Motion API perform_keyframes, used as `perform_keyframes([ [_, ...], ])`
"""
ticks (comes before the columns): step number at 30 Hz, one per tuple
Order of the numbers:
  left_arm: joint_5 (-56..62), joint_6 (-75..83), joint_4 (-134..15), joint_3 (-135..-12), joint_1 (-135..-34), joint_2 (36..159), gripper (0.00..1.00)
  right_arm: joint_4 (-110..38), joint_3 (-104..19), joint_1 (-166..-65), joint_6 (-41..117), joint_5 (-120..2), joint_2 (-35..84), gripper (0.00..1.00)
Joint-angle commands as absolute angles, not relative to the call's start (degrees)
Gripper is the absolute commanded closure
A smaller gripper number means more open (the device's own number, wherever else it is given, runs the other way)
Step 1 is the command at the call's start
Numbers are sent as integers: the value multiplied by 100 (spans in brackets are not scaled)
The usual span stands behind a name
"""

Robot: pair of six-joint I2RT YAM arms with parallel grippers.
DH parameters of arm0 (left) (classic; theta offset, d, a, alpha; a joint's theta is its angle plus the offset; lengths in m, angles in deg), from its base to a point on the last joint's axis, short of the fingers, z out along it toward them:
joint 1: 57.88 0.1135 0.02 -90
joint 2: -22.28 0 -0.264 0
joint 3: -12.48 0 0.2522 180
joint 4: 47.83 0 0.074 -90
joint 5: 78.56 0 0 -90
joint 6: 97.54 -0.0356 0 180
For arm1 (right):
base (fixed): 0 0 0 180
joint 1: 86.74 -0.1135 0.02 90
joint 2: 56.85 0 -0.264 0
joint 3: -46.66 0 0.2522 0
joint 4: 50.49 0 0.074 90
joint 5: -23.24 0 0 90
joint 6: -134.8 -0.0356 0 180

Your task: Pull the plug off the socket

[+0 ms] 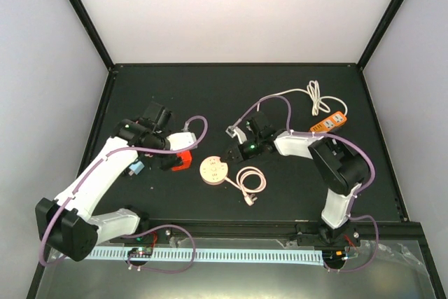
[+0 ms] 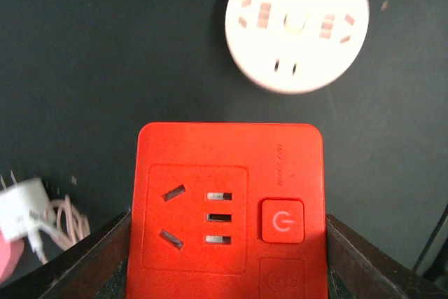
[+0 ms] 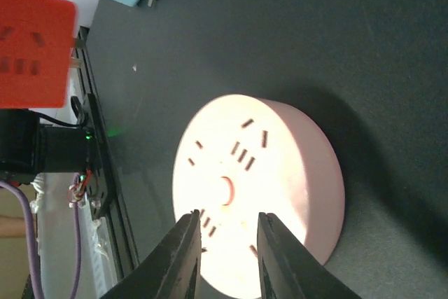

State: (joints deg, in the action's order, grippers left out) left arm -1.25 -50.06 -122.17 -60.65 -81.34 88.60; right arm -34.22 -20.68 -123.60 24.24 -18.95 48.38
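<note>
The left fingers (image 2: pixel 98 253) are closed on the red socket (image 2: pixel 231 208), one finger pressed to each side of it. Its face turns up to the wrist camera: a pair of slanted slots, three short slots beside them and a power button, all uncovered. The socket is held well above the bench.

The right fingers (image 3: pixel 183 257) are parted by a narrow gap and hold nothing. Through the gap shows the face of the round socket (image 3: pixel 259 187), which lies flat on the bench with its slots upward. In the top view these fingers are just beside that socket, on its far right side.

The round socket lies near the red one, on its right, the two apart. A white plug (image 2: pixel 17 211) lies on the bench at the lower left of the left wrist view, prongs showing, a pale cable bunched just beside it; it is blurred, and I cannot tell where that cable runs.

A coiled cable (image 1: pixel 250 180) lies just right of the round socket. A blue adapter (image 1: pixel 136 167) lies on the bench beside the left arm. Well apart, toward the far right corner, lies an orange strip (image 1: pixel 329 122) with a looped white cord (image 1: pixel 315 96) behind it.
</note>
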Motion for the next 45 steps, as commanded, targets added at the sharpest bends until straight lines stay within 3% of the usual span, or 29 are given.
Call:
perform_keyframes([
  [1, 859, -5223, -13185, -6352, -7987, 8832, 90, -3322, -2080, -12325, 2647, -2114, 4330, 72],
  [12, 2341, -5098, -13997, -5917, -7976, 9518, 88, -3435, -1993, -12141, 2849, -2378, 3517, 57],
  [20, 2484, -4604, -14021, -6330, -7983, 10509, 87, -3551, -1867, -11834, 2679, -2270, 3537, 45],
  [28, 2512, -4427, -13722, -6499, -8011, 11207, 86, -3690, -1772, -11699, 2573, -2217, 3504, 43],
  [36, 2611, -4450, -13518, -6626, -8007, 11729, 78, -3707, -1777, -11698, 2546, -2217, 3543, 38],
  [40, 2586, -4462, -13397, -6722, -8011, 11917, 70, -3700, -1772, -11702, 2555, -2256, 3548, 34],
  [45, 2298, -4472, -13352, -6828, -8011, 12061, 47, -3699, -1760, -11691, 2595, -2336, 3493, 26],
])
